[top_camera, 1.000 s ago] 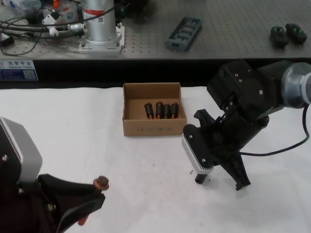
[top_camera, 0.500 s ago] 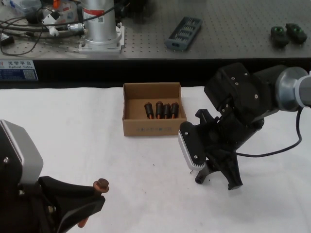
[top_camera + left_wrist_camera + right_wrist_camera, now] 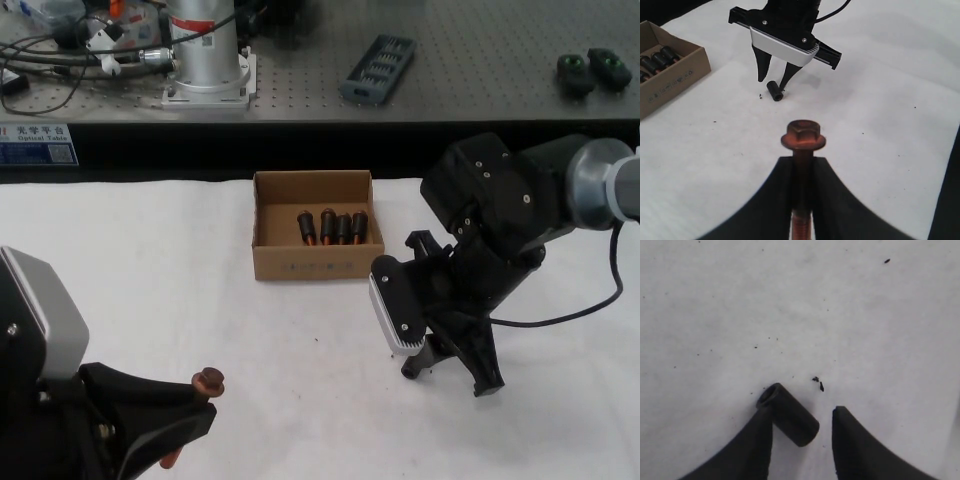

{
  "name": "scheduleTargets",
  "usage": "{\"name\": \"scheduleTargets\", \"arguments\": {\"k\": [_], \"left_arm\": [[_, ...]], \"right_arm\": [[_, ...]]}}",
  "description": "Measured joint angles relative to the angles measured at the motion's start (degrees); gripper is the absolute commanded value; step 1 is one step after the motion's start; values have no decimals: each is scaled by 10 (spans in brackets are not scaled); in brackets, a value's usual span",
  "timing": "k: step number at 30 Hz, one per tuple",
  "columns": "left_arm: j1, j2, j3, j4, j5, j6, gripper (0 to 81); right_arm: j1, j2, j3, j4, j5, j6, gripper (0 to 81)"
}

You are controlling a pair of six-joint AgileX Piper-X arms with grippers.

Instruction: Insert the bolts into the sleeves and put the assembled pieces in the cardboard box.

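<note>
White cloth point(image 3: 250, 330) covers bench. Right gripper point(image 3: 771, 83) low over cloth, beside cardboard box point(image 3: 312, 265), fingers partly spread. Box at centre rear, four assembled pieces point(image 3: 333, 228) lying inside. Left gripper point(image 3: 803, 162) at near left, clamped on bolt point(image 3: 803, 142) shank, head up. Sleeve point(image 3: 788, 415) lies on cloth between right fingers, close against one.

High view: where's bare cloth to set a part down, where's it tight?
Free: the cloth left of the cardboard box, and the middle stretch between box, left gripper holding a bolt, and right gripper. Tight: around the sleeve inside the open right gripper, and the box's right side, holding four assembled pieces.
</note>
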Motion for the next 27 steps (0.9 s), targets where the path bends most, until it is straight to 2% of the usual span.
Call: {"name": "scheduleTargets", "arguments": {"k": [27], "left_arm": [[0,0,0,-1,0,0,6]], "right_arm": [[0,20,-5,6,-5,27,292]]}}
